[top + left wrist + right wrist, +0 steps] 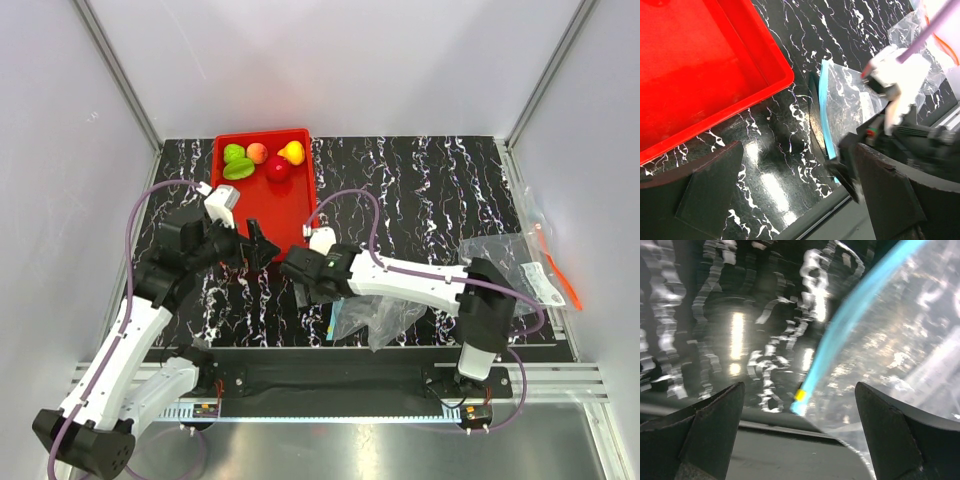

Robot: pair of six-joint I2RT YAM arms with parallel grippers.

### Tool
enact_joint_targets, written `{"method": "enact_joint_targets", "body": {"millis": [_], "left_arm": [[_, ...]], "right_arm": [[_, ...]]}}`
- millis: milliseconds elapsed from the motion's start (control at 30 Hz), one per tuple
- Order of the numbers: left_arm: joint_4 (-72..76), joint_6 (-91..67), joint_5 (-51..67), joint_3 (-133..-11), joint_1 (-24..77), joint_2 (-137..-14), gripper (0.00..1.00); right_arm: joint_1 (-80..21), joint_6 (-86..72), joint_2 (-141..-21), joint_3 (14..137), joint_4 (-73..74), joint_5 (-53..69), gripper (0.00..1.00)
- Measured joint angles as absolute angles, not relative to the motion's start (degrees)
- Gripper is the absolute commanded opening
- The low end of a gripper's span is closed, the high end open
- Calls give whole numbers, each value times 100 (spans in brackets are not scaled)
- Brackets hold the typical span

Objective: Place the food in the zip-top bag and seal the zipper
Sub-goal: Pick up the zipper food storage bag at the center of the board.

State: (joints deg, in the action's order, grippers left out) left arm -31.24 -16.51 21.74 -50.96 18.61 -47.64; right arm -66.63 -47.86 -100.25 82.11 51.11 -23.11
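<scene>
The food (277, 168) sits bunched at the far end of the red tray (290, 215), none of it bagged yet. The zip-top bag (375, 318) lies flat on the black marbled bench (420, 190) at the near edge, just right of the tray's near corner and under the right arm. Its light-blue zipper (826, 115) runs along the bag's left side. The right tool (302, 288) hangs low over that strip, fingers spread wide and holding nothing. The left tool (260, 245) is also spread wide and empty, above the middle of the tray's near end. More clear plastic with an orange strip (545, 262) lies at the bench's right edge.
</scene>
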Motion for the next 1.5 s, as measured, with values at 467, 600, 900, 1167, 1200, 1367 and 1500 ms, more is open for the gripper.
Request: {"method": "enact_joint_targets", "body": {"millis": [467,600,900,1167,1200,1367,1500], "left_arm": [[-3129,-1651,2163,-5096,1841,-4694,99],[-3129,-1651,2163,-5096,1841,-4698,99],[-3055,-1752,2497,-5096,1841,-5006,99],[-2405,-2421,3540,-4663,1885,-5579,99],[-2342,-2517,3614,-4600,1898,-5607,99],[-1634,-3133,3977,-4257,2034,-5671,99],[-1184,-3557,4001,-4123,2545,-5996,99]], "right_arm": [[-7120,-4668,-10259,7933,5927,-2630,70],[-7168,-4281,-10259,7570,5815,-2519,10],[-7164,-3343,-8663,6434,4735,-2580,0],[-7159,-2128,-5096,4458,2620,-2357,0],[-7157,-2001,-4823,4309,2447,-2324,0],[-7157,-1516,-4241,4047,1918,-2161,0],[-7157,-1262,-4338,4047,1739,-2008,0]]}}
